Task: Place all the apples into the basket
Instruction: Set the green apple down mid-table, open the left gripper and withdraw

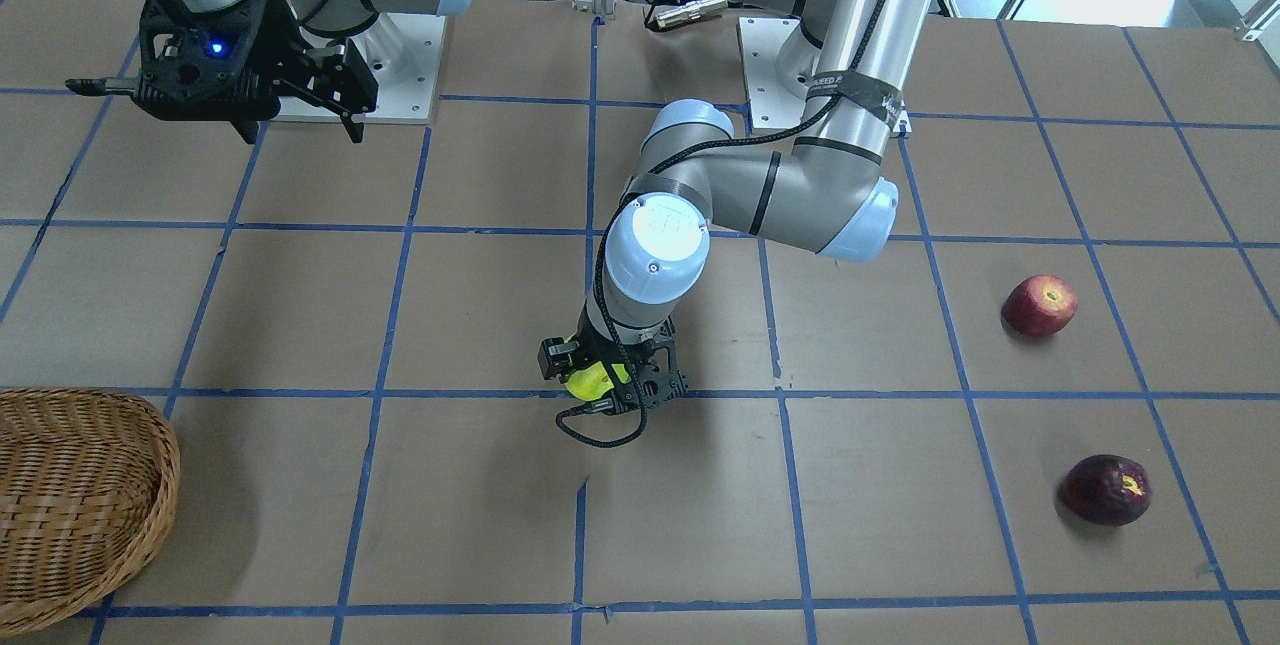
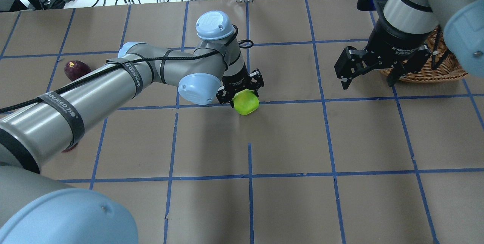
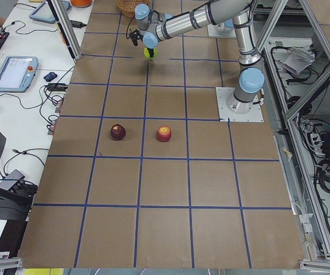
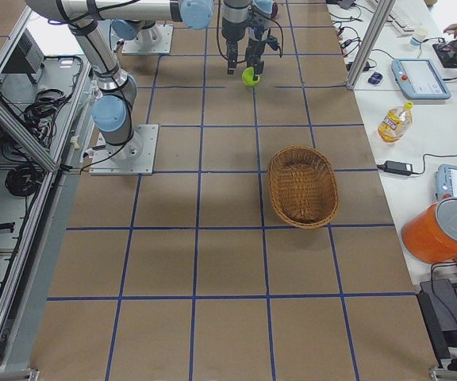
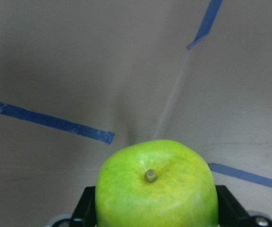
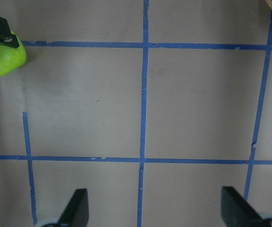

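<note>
My left gripper (image 2: 244, 97) is shut on the lime green apple (image 2: 245, 102) over the middle of the table. The apple also shows in the front view (image 1: 590, 381) and fills the bottom of the left wrist view (image 5: 157, 187), stem up. The red apple (image 1: 1040, 305) and the maroon apple (image 1: 1106, 490) lie on the table on my left side, apart from both grippers. The wicker basket (image 1: 80, 505) stands on my right side. My right gripper (image 2: 368, 79) is open and empty, hovering next to the basket (image 2: 427, 73).
Blue tape lines grid the brown table top. A juice bottle (image 4: 393, 121), tablets and cables lie on the white bench beyond the far table edge. An orange bucket (image 4: 443, 230) stands past the basket. The arm base plates (image 1: 400, 65) sit at my edge.
</note>
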### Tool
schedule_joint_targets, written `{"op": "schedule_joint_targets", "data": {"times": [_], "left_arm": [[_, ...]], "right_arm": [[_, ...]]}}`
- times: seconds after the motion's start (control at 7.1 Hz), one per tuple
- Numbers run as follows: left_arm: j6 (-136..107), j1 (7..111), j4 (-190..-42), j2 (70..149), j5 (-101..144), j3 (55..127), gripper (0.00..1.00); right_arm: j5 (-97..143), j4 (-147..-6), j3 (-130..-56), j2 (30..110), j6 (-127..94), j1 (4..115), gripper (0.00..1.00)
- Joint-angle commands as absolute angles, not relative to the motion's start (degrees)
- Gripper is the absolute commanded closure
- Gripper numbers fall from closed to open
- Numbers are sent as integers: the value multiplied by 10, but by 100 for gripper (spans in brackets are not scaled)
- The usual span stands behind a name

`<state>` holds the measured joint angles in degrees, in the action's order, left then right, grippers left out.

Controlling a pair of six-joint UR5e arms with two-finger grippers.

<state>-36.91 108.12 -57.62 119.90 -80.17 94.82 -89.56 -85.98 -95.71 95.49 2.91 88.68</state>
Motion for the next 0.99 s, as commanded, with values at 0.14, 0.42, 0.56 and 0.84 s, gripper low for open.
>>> {"op": "schedule_joint_targets", "data": {"times": [0.14,0.42,0.56,0.84], "left_arm": [[-369,1079,-577,1185,-800,933,0],[-306,1025,-733,1154,-795,834,0],[-214,977,-843,1137,-800,785,0],[-23,895,-904,1111,-871,794,0]], "right_arm": [[-895,-860,-960,953,8,880,0],[-883,-859,-984,927,12,881,0],[-882,-900,-995,921,8,888,0],[-810,-975,-990,879,0,909,0]]}}
